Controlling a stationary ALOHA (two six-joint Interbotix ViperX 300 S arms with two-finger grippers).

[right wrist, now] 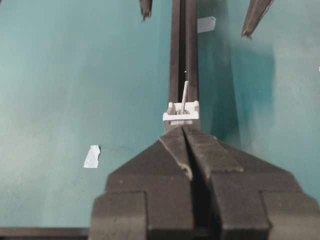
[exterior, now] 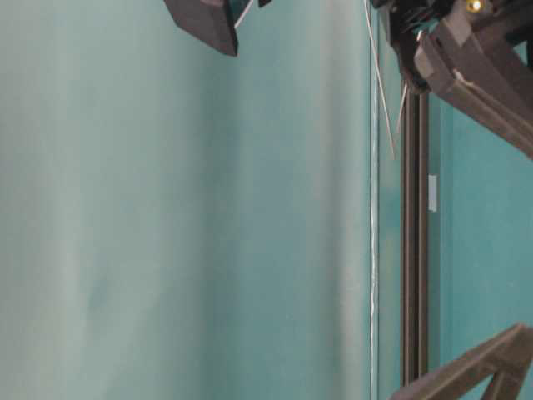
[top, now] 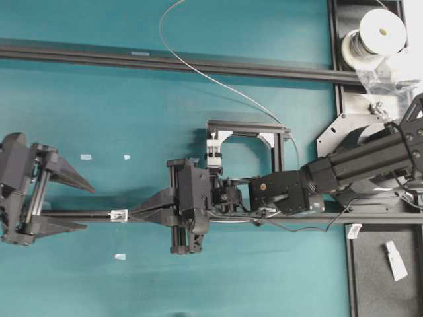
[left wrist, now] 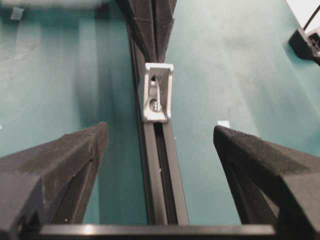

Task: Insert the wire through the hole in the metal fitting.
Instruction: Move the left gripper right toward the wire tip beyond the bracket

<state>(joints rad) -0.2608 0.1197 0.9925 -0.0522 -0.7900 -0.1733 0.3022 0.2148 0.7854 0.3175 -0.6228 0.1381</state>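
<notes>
The metal fitting is a small silver tab sitting on the black rail. My right gripper reaches across the middle. It is shut, with its tips right against the fitting. A short end of the grey wire sticks out past the fitting's far side, in line with the jaws. The rest of the wire curves back to the spool. My left gripper is open and straddles the rail a little short of the fitting, holding nothing.
A white-and-black clamp block stands inside a black frame behind the right wrist. The wire spool is at the back right. A second rail crosses the back. Tape scraps lie on the teal mat.
</notes>
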